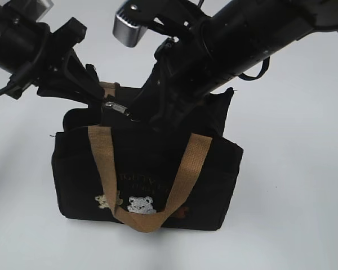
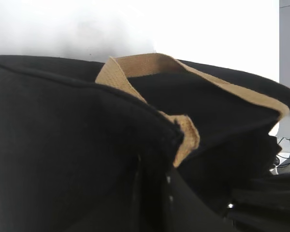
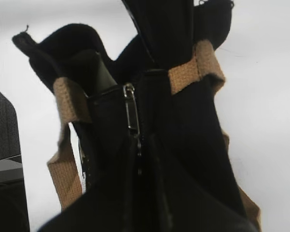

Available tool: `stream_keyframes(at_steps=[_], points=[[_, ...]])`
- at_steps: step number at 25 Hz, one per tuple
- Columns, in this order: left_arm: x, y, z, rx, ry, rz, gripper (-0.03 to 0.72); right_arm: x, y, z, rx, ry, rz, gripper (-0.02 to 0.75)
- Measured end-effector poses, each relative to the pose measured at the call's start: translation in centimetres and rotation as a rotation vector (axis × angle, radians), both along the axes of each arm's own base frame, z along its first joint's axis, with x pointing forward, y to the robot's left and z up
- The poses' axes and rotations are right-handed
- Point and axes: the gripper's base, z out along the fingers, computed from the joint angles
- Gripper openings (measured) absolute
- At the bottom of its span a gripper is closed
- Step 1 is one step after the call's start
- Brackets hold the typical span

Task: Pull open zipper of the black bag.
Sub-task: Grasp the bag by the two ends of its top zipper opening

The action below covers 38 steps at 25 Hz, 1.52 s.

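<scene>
Exterior view: black bag point(image 1: 146, 180) stands upright on the white worktop point(image 1: 293, 169), front facing us, tan front handle point(image 1: 149, 180) hanging down in a loop over the small white bear patch point(image 1: 141, 205). Both arms come down onto the bag's top edge. Left gripper point(image 1: 96, 93) is at the left rear corner of the top, next to the rear tan handle point(image 1: 109, 87); its fingers are nearly pressed together, and its wrist view is filled with black fabric and strap, so I can't tell whether they pinch cloth. Right gripper point(image 1: 136, 112) reaches in from the upper right to mid-top, right at the silver pull tab point(image 1: 117, 107) of the zipper point(image 3: 135, 140). Its fingers are almost closed; the right wrist view shows the tab lying along the zipper line, with the grip itself hidden by dark fabric.
</scene>
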Motion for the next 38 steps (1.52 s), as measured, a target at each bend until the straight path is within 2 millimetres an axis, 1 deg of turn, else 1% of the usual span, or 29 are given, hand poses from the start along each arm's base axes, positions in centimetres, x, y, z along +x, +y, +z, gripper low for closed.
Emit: stream_keyframes(at_steps=[9, 12, 14, 17, 19, 22, 24, 27, 30, 32, 38], points=[[0.0, 0.0, 0.0, -0.007, 0.005, 0.0, 0.023, -0.2, -0.1, 0.5, 0.007, -0.01, 0.003, 0.036], [0.0, 0.0, 0.0, -0.007, 0.005, 0.0, 0.023, -0.3, -0.1, 0.4, 0.004, -0.001, 0.007, 0.071], [0.0, 0.0, 0.0, 0.003, 0.0, -0.001, 0.023, -0.3, -0.1, 0.2, -0.004, 0.015, 0.017, 0.111], [0.0, 0.1, -0.1, 0.011, -0.003, -0.003, 0.023, -0.4, -0.1, 0.1, -0.008, 0.027, 0.025, 0.122], [0.0, 0.1, -0.1, 0.011, -0.003, -0.003, 0.023, -0.4, -0.1, 0.1, -0.008, 0.027, 0.025, 0.106], [0.0, 0.1, -0.1, 0.013, -0.004, -0.003, 0.022, -0.4, -0.1, 0.1, -0.008, 0.028, 0.025, 0.026], [0.1, 0.1, -0.1, 0.015, -0.008, -0.001, 0.022, -0.5, -0.1, 0.1, -0.009, 0.031, 0.028, -0.001], [0.1, 0.2, -0.1, 0.016, -0.013, 0.005, 0.022, -0.8, -0.3, 0.7, -0.01, 0.021, 0.041, -0.001], [0.1, 0.2, -0.1, 0.015, -0.013, 0.006, 0.022, -1.3, -0.9, 1.8, -0.027, -0.019, 0.036, -0.001], [0.1, 0.2, -0.1, 0.015, -0.013, 0.006, 0.022, -1.6, -1.6, 2.4, -0.057, -0.032, 0.015, -0.001], [0.2, 0.2, -0.1, 0.014, -0.016, 0.009, 0.022, -2.3, -3.9, 3.3, -0.214, -0.019, -0.102, -0.001]])
